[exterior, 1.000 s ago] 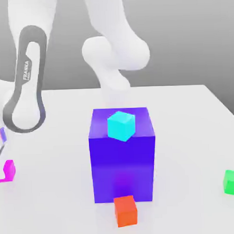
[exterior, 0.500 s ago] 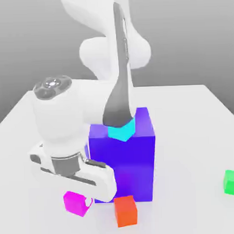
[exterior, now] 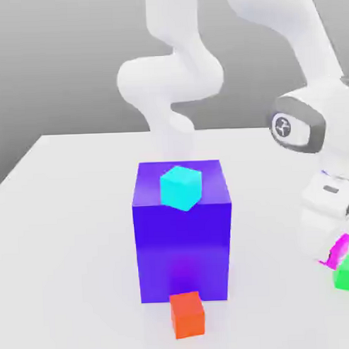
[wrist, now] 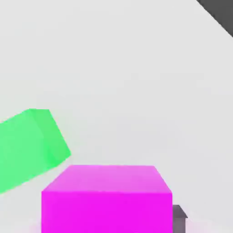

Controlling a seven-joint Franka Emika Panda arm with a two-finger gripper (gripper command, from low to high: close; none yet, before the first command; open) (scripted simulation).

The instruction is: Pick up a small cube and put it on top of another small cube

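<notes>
So the pink cube (exterior: 339, 251) is up in the pincer (exterior: 332, 258) right now, over at the exterior view's right, and the pincer's shut on it, closed down to the cube's width. It's hanging at a bit of a tilt in the exterior view, just by the green cube (exterior: 347, 274), which is sitting on the surface (exterior: 82, 280) near that view's right edge. Hand view has the pink cube big and close, with a dark bit of one fingertip (wrist: 179, 219) peeking out right beside it, and the green cube's in there too, turned at an angle to the pink one. The arm (exterior: 300, 38) comes down from up top on the exterior view's right, and its white hand (exterior: 327, 207) is basically right above the pink cube. Further out, kinda mid-surface, there's the big blue block (exterior: 183, 251), standing upright, well apart from the green cube. A cyan cube (exterior: 181, 188) shows against the block's top and front edge, and an orange-red cube (exterior: 187, 316) is down by the foot of its front face.
</notes>
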